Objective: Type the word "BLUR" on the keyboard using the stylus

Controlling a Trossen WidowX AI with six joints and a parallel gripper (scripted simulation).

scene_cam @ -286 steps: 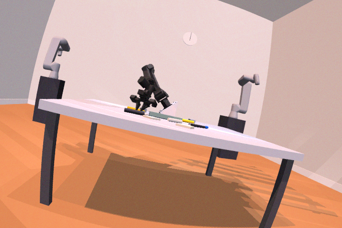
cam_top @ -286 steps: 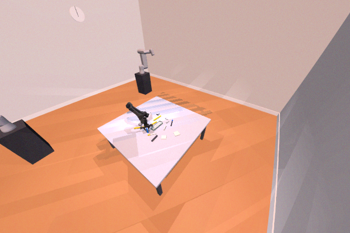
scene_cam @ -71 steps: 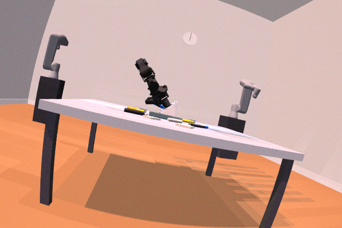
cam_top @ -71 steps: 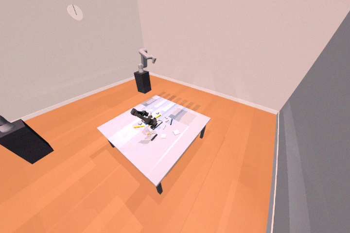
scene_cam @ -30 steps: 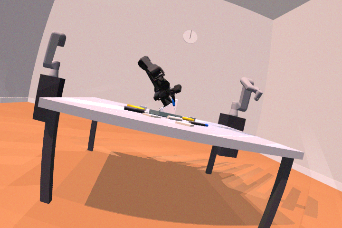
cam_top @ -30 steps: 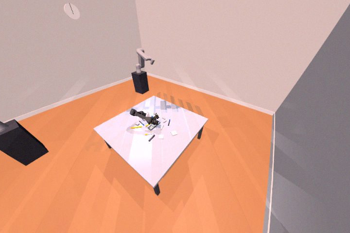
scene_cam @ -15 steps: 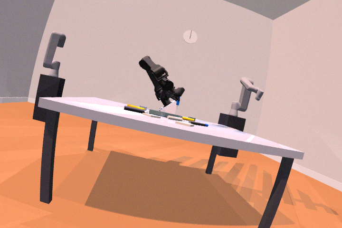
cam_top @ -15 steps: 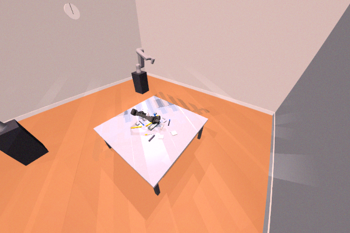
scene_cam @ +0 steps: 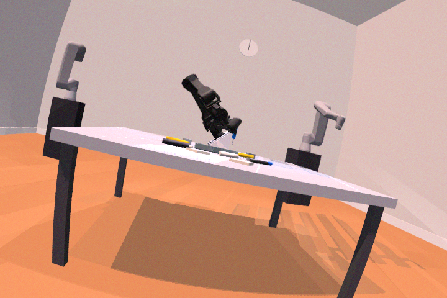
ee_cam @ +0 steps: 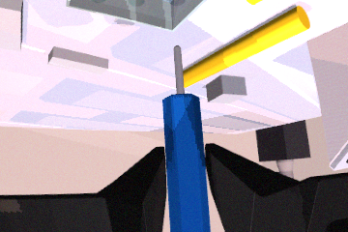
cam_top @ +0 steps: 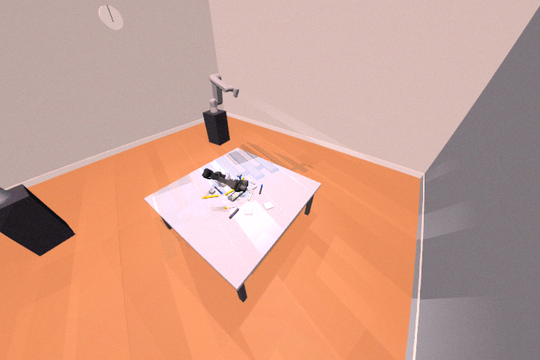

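My gripper (ee_cam: 185,154) (scene_cam: 232,132) (cam_top: 242,184) is shut on the blue stylus (ee_cam: 186,145) (scene_cam: 234,135). The stylus stands upright between the black fingers, and its thin grey tip (ee_cam: 178,68) points down at the table. The tip hangs a little above the white table (scene_cam: 125,141) (cam_top: 220,250), off the edge of the keyboard and touching no key. The grey keyboard (ee_cam: 133,12) (scene_cam: 205,147) (cam_top: 236,196) lies flat; in the wrist view only one corner of it shows, at the top edge.
A yellow pen (ee_cam: 245,45) and a small grey block (ee_cam: 225,88) lie close to the stylus tip. More pens (scene_cam: 176,139) (cam_top: 233,213) and white blocks (scene_cam: 241,161) (cam_top: 268,205) lie around the keyboard. Idle grey arms on black pedestals (cam_top: 216,123) (scene_cam: 303,158) stand off the table.
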